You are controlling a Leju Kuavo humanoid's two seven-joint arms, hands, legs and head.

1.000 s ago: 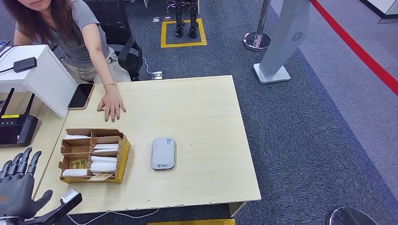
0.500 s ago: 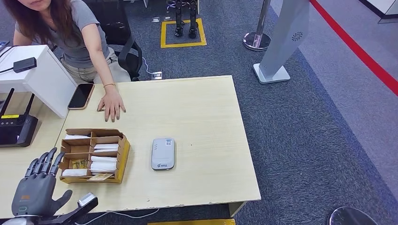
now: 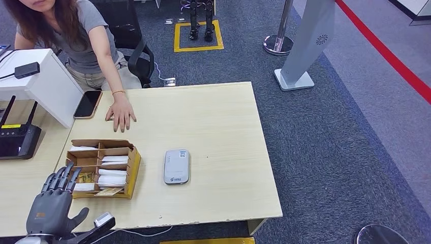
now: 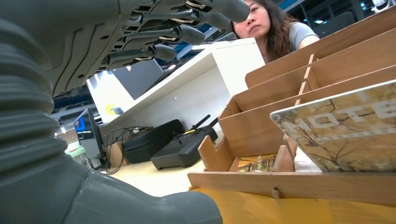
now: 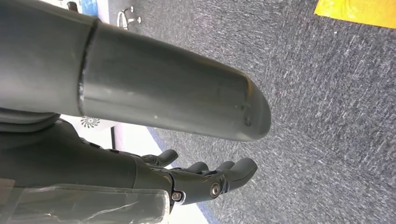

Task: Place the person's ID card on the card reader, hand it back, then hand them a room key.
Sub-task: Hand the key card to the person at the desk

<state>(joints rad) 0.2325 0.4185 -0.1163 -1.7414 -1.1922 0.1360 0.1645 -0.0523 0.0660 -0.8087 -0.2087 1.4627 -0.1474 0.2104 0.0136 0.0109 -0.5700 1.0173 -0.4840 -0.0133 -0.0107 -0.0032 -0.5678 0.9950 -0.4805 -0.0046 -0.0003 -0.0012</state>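
Room key cards (image 3: 113,179) fill the wooden organizer (image 3: 133,170) near the tabletop's (image 3: 223,127) front left corner; left wrist view shows one printed card (image 4: 345,126) leaning. Left hand (image 3: 53,206) hovers beside, fingers apart, empty. Right hand (image 5: 205,179) hangs over carpet, fingers loosely spread.

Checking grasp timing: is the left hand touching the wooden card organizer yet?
Cannot tell. In the head view the left hand overlaps the wooden card organizer's near corner; the left wrist view shows fingers above it, no plain contact.

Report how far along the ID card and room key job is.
Nothing looks done: the card reader lies bare on the table, no ID card on it. The person's hand rests flat on the table. The left hand hovers open beside the wooden card box; the right hand hangs over carpet. Scanning, return and key handover remain.
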